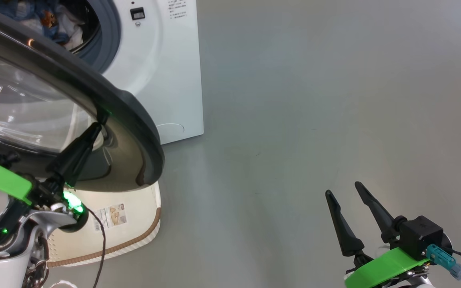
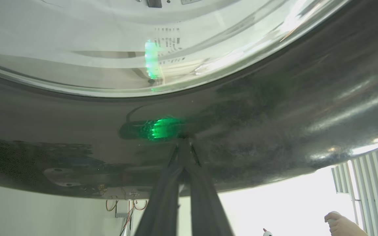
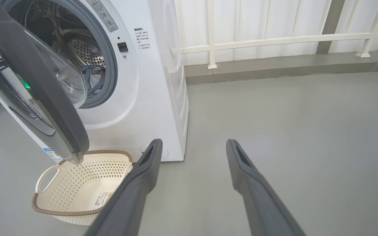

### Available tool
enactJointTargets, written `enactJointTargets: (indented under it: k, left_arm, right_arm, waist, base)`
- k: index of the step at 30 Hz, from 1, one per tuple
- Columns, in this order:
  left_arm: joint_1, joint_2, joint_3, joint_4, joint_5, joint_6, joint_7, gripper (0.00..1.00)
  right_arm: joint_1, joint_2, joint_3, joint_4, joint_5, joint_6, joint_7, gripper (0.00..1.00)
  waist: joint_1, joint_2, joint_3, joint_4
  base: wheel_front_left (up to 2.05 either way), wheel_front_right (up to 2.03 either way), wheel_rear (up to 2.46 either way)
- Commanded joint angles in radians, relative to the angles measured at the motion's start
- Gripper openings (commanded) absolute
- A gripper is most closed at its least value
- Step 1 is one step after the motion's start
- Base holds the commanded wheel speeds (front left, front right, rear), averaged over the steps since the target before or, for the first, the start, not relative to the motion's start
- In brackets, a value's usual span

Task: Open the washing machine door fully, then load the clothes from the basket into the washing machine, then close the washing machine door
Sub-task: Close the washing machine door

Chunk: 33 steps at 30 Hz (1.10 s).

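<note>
left tool (image 1: 96, 130): fingers together, holding nothing, tips set against the glossy black rim of the washing machine door (image 1: 134, 116); in the left wrist view the tips (image 2: 184, 141) meet that rim just below the glass bowl. right tool (image 1: 343, 190): fingers apart, empty, well above the floor (image 1: 294, 120), well apart from the machine.

findings: the door stands part open, swung out from the washing machine (image 1: 166, 60). the clothes (image 3: 95, 77) lie inside the drum (image 3: 77, 49), behind the grey gasket (image 3: 112, 65). the basket (image 3: 110, 151) stands on the floor just before the machine, holding no clothes, partly under the door's lower edge.

assessment: loading looks done; the step in hand is judged to be closing the door.

recommendations:
- push with the closed tips square to the rim. the surface is glossy and curved, so a slanted push is likely to skid off toward the glass.
- follow the door's arc about its hinge rather than driving straight, and keep contact on the rim near the free edge, where least force is needed.
- confirm no cloth hangs over the gasket before the latch meets.
- watch the door's lower edge over the basket rim; clearance cannot be told from these views.
- finish with one firm press until the door seats flush.
</note>
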Motion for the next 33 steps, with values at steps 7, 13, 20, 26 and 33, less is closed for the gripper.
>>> enactJointTargets:
  k: [7, 13, 20, 26, 33]
  left_arm:
    - [0.055, 0.026, 0.084, -0.043, -0.021, -0.033, 0.002, 0.0]
    - [0.184, -0.003, 0.147, -0.125, -0.032, -0.043, -0.019, 0.0]
    - [0.346, -0.084, 0.225, -0.275, 0.019, -0.045, -0.071, 1.0]
    - [0.417, -0.164, 0.29, -0.376, 0.092, -0.045, -0.167, 1.0]
    - [0.462, -0.194, 0.299, -0.466, 0.353, -0.045, -0.438, 1.0]
  right_arm:
    - [-0.028, 0.0, 0.024, -0.015, 0.013, 0.002, -0.014, 1.0]
    - [-0.028, 0.0, 0.026, -0.009, 0.01, 0.002, -0.013, 1.0]
    - [-0.015, 0.0, 0.023, -0.008, -0.003, 0.002, -0.001, 1.0]
    - [-0.002, 0.0, 0.015, -0.014, -0.011, 0.002, 0.01, 1.0]
    - [0.019, 0.0, 0.002, -0.022, -0.015, 0.002, 0.02, 1.0]
  waist:
    - [0.0, 0.0, -0.007, 0.013]
    - [0.0, 0.0, -0.019, 0.036]
    - [0.0, 0.0, -0.05, 0.082]
    - [0.0, 0.0, -0.08, 0.125]
    - [0.0, 0.0, -0.112, 0.159]
  base:
    - [0.0, 0.0, 0.0]
    - [0.0, 0.0, 0.0]
    - [0.0, 0.0, 0.0]
    - [0.0, 0.0, 0.0]
    - [0.0, 0.0, 0.0]
